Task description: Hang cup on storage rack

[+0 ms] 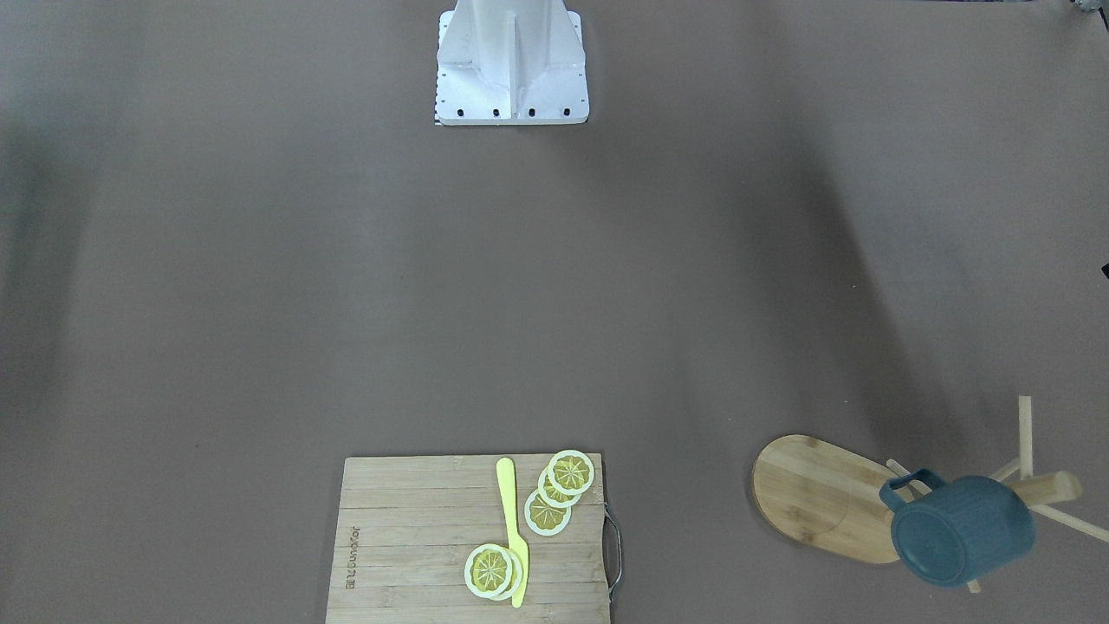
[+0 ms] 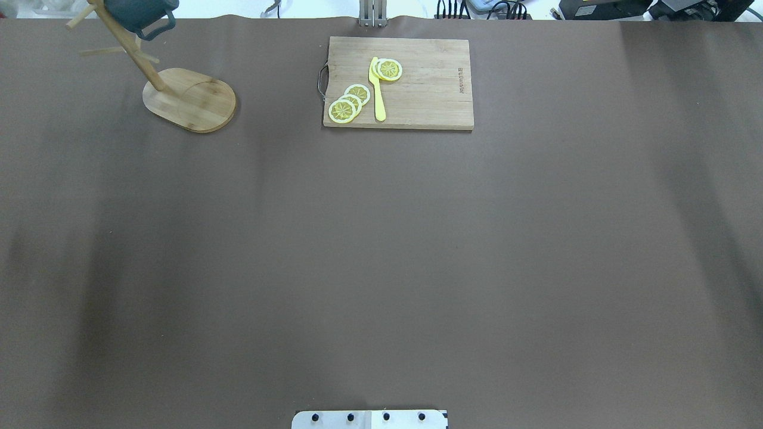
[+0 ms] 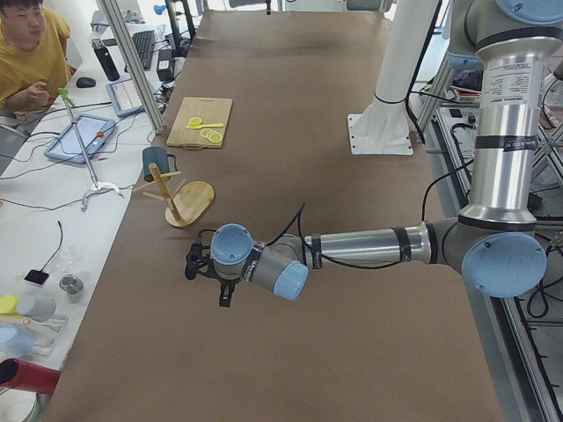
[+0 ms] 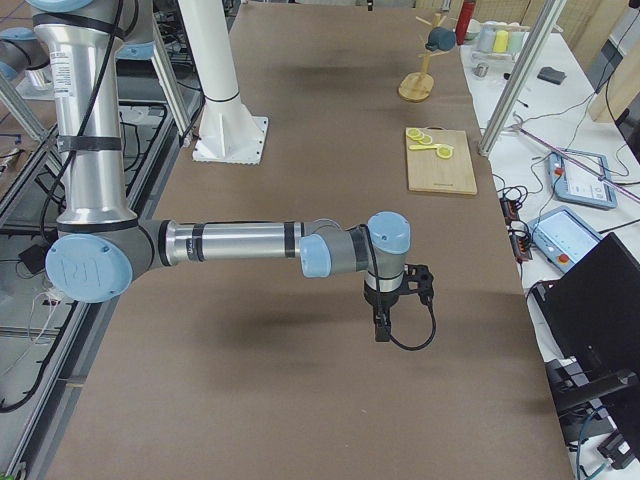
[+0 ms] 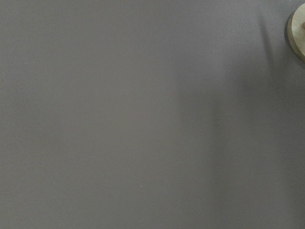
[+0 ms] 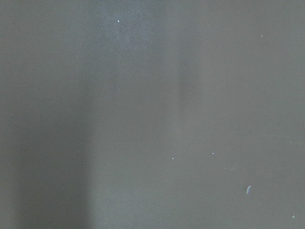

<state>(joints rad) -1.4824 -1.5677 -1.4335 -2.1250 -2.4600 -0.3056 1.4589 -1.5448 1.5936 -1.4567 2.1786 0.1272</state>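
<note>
Burnt-in brand mark [image 1: 353, 559] on cutting board [image 1: 416, 520], letters too small to read

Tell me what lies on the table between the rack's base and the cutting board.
Nothing. The overhead view shows only bare brown table between the rack and the board.

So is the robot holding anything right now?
Nothing visibly: the cup hangs with its mouth over a peg of the storage rack, far from the left arm and right arm.
</note>
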